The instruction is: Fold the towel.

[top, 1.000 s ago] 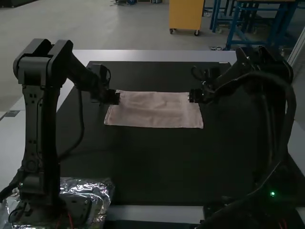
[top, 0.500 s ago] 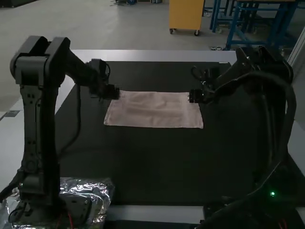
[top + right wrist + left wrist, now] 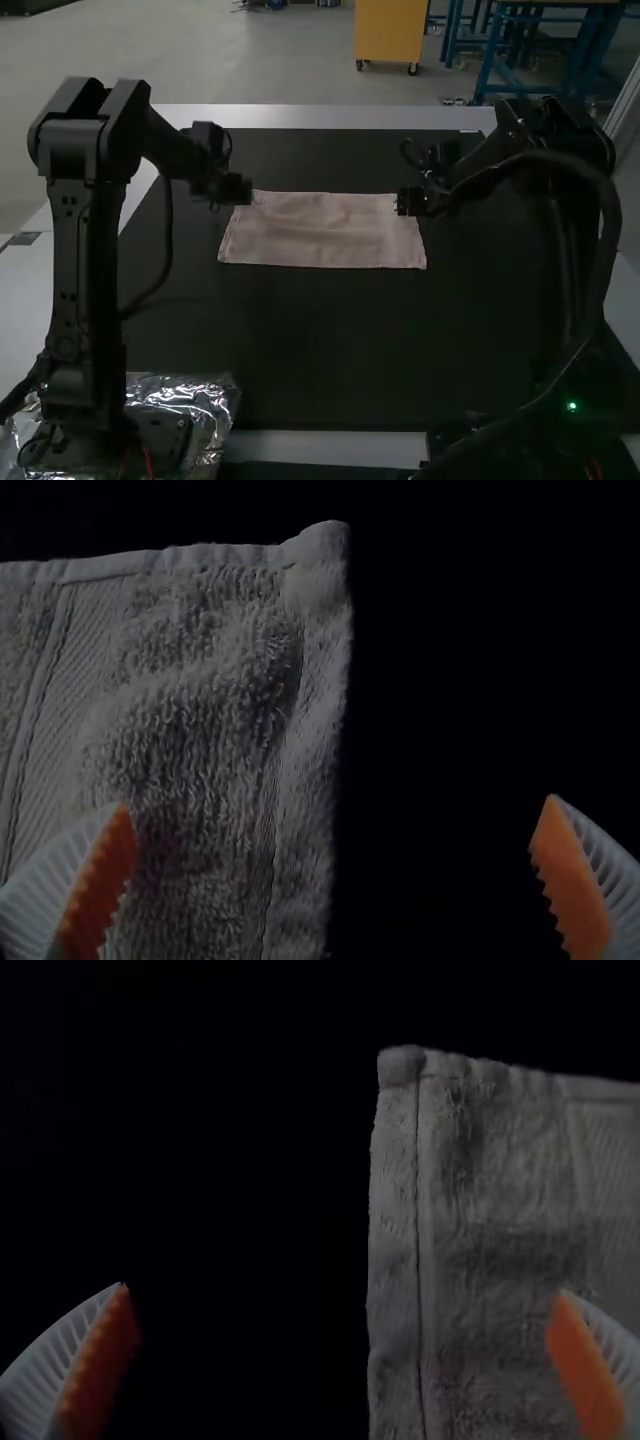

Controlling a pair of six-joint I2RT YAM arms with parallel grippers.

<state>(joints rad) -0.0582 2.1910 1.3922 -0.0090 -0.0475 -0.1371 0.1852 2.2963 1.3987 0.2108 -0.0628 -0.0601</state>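
The pale pink towel (image 3: 322, 230) lies flat as a wide rectangle on the dark mat. At its far left corner is my left gripper (image 3: 238, 190); my right gripper (image 3: 408, 201) is at the far right corner. In the left wrist view, the left gripper (image 3: 340, 1360) is open, with a towel edge (image 3: 395, 1260) running between its fingers. The right wrist view has the right gripper (image 3: 335, 875) open above the other side edge of the towel (image 3: 200, 730). Neither grips the cloth.
The dark mat (image 3: 320, 350) extends around the towel on a pale table (image 3: 330, 117). Crinkled silver foil (image 3: 205, 400) lies at the left arm's base. A cable (image 3: 168, 240) hangs beside the left arm.
The left arm shifts slightly: its gripper rose a little above the towel's corner. The right arm and the towel have kept still.
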